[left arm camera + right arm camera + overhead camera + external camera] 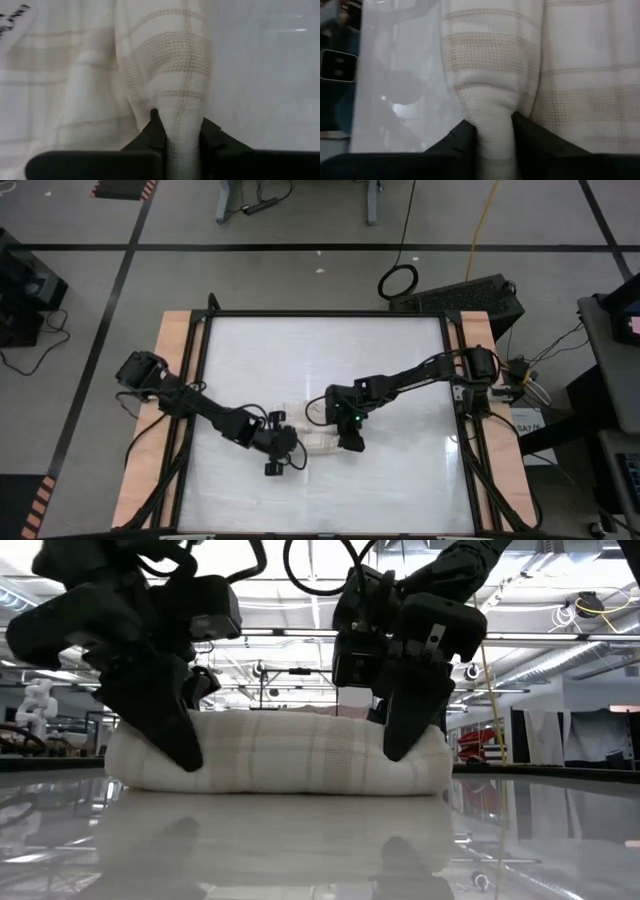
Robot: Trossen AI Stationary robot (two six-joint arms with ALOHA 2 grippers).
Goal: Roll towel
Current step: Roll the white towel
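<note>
The cream towel with a beige plaid check (280, 755) lies on the white table as a low roll. It shows in the high view (315, 435) between my two grippers. Beside the roll a flat, unrolled part of the towel (60, 75) lies spread on the table; it also shows in the right wrist view (590, 90). My left gripper (283, 448) is shut on the roll's left end. My right gripper (350, 435) is shut on its right end. A white tag with black print shows in the left wrist view. My left gripper (182, 135) pinches the rolled-up part (182, 117) near its left end between its two fingers, which lie across the roll, one finger (156, 131) on each side. It comes from above, pointing down. The roll rests on the table. My right gripper (495, 132) pinches the rolled-up part (495, 117) near its right end between its two fingers, which lie across the roll, one finger (530, 131) on each side. It comes from above, pointing down. The roll is squeezed narrow between them and rests on the table.
The white table top (400, 480) has bare room on all sides of the towel. A black frame (325, 313) and wooden side boards (172, 360) border it. A black box (470, 295) and a cable loop (398, 280) lie beyond the far edge.
</note>
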